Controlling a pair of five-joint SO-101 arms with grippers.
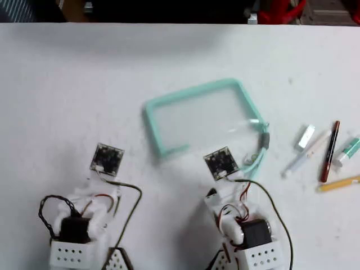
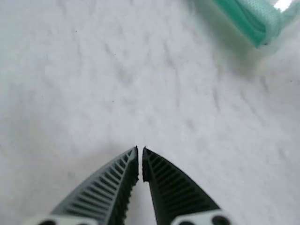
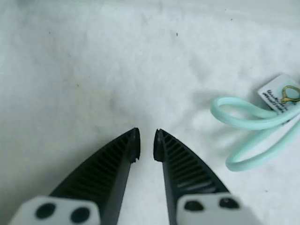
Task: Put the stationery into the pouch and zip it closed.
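A clear pouch with a mint-green edge [image 1: 153,125] lies flat at the middle of the white table; its green wrist strap [image 1: 256,162] trails off its near right corner. The stationery lies loose to the right of it: a small white piece [image 1: 305,136], a white pen [image 1: 306,153], a dark red pen [image 1: 329,152], a green-and-white item [image 1: 349,150] and a yellow pencil [image 1: 339,183]. My left gripper [image 2: 140,153] is shut just above bare table, with a pouch corner [image 2: 253,21] beyond it. My right gripper [image 3: 146,141] stands slightly open and holds nothing, beside the strap loop [image 3: 251,123].
Both arm bases sit at the table's near edge, the left one [image 1: 73,230] and the right one [image 1: 247,236], each with loose cables. A small tag [image 3: 281,93] hangs on the strap. The table's far edge [image 1: 180,23] meets a dark background.
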